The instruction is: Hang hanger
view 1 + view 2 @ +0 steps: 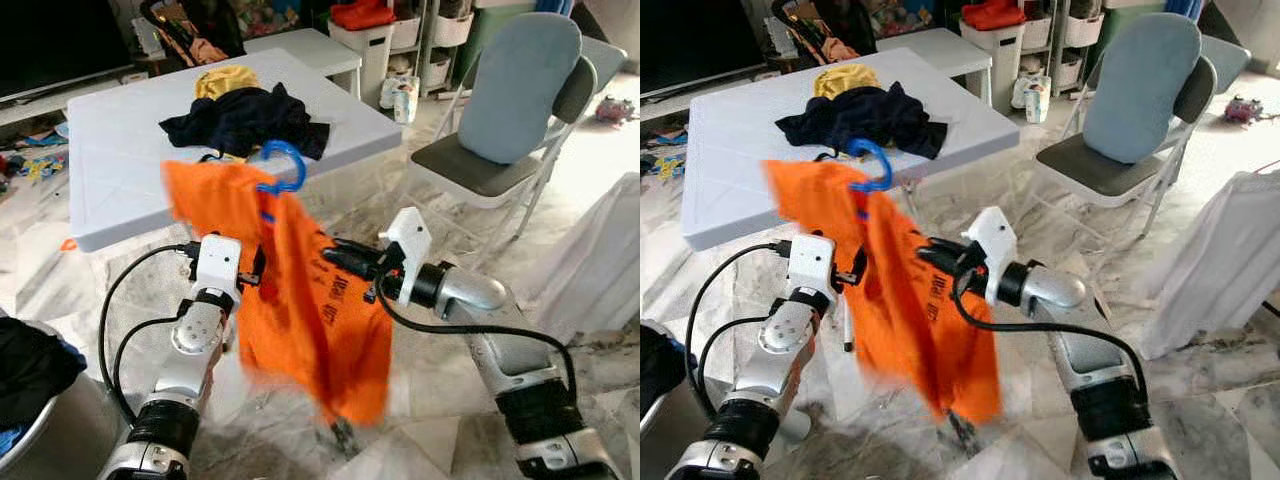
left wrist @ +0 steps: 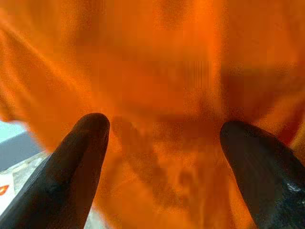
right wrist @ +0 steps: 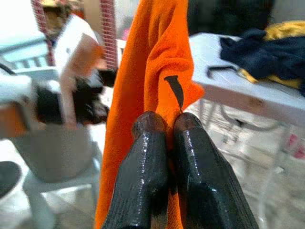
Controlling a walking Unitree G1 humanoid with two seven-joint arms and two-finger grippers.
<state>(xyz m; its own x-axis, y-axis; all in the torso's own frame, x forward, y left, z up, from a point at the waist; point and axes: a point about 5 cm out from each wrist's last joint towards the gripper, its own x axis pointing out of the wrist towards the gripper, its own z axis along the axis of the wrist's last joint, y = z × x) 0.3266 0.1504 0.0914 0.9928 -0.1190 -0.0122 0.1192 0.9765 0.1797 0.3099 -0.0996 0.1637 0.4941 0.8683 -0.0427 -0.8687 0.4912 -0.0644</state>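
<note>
An orange shirt (image 1: 300, 300) hangs on a blue hanger, whose hook (image 1: 283, 165) sticks up above the collar, in the air in front of the white table (image 1: 120, 150). My right gripper (image 1: 338, 258) reaches in from the right and is shut on a fold of the shirt (image 3: 162, 71); its fingertips (image 3: 148, 125) press together on the fabric. My left gripper (image 1: 255, 272) sits against the shirt's left side. In the left wrist view its fingers (image 2: 88, 138) stand wide apart with orange cloth (image 2: 162, 95) just beyond them. The shirt's lower edge is blurred.
Dark navy clothes (image 1: 245, 120) and a yellow garment (image 1: 225, 80) lie on the table. A folding chair (image 1: 520, 90) stands at the right, with a white cloth (image 1: 600, 250) beside it. A basket with dark clothes (image 1: 30, 380) is at the lower left. The floor is marble.
</note>
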